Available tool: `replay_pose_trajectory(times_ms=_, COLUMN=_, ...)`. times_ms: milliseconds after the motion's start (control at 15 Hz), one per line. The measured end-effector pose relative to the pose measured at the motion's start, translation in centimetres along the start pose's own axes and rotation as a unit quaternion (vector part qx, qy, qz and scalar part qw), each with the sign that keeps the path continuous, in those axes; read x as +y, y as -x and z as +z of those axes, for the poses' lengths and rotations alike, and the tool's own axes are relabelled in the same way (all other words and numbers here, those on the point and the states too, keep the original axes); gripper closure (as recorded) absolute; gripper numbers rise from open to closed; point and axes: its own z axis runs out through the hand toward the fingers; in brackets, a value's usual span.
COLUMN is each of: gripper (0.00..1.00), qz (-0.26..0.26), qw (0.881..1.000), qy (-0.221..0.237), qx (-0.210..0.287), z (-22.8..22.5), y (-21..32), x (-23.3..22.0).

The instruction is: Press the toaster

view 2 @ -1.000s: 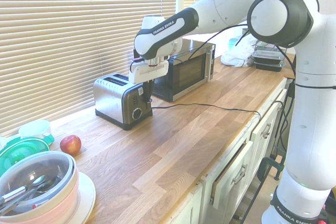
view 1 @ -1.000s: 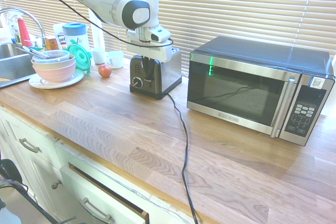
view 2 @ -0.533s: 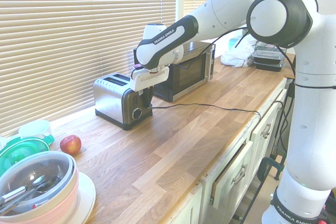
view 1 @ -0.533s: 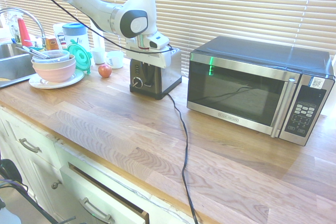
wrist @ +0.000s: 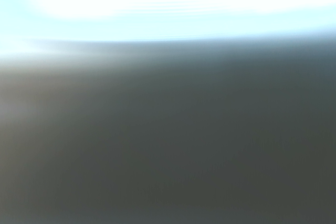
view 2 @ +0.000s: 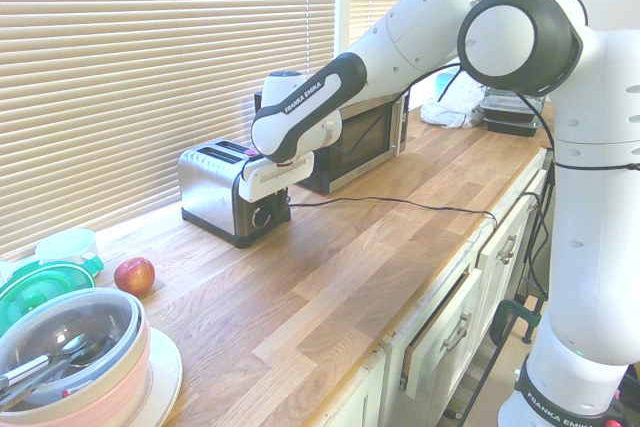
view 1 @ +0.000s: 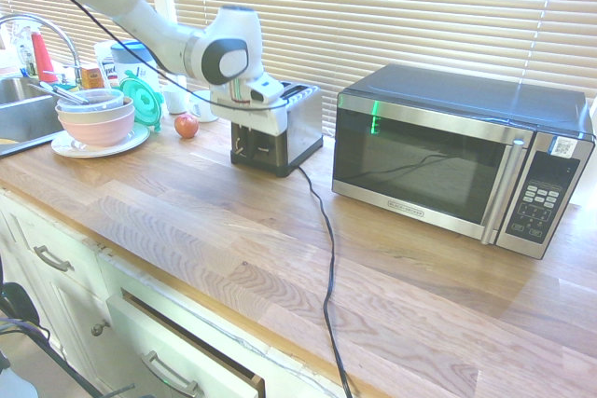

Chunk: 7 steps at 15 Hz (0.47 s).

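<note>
**Toaster and arm on the wooden counter**

First exterior view: 1 toaster (view 1: 284, 128), steel sides and black front, standing on the wooden counter (view 1: 280, 230) near the window blinds (view 1: 392, 6), just beside the microwave (view 1: 457, 156) on its left. Its black cord (view 1: 326, 258) trails forward across the counter and over the front edge. The gripper (view 1: 254, 137) is low against the toaster's black front, under the white wrist block; I cannot tell from here how the jaws stand. Left of the toaster: 1 red apple (view 1: 187, 125), 2 white cups (view 1: 204, 104), 1 stack of bowls (view 1: 95, 118) on a plate, and the sink (view 1: 23, 114).

Second exterior view: toaster (view 2: 215, 190) at the back of the counter, 2 slots up. Gripper (view 2: 272, 199) down in front of the panel, fingers hidden by the wrist. Apple (view 2: 134, 275) well apart, nearer the camera; bowls (view 2: 70, 352) closest.

Wrist view: a blurred dark surface fills most of the picture, with bright light along 1 edge; nothing can be identified.
</note>
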Motion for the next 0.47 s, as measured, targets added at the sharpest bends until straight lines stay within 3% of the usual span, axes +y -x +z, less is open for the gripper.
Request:
replay_pose_trajectory(times_ms=267, gripper=1.00, qz=0.011, qw=1.000, qy=-0.014, qx=-0.003, z=-0.1, y=-0.1, x=0.8)
replay_pose_trajectory(times_ms=400, gripper=1.00, qz=0.014, qw=0.999, qy=-0.029, qx=-0.005, z=-0.4, y=0.3, x=3.5)
replay_pose_trajectory(times_ms=467, gripper=0.00, qz=0.016, qw=0.999, qy=-0.034, qx=-0.001, z=-0.9, y=0.1, x=5.9)
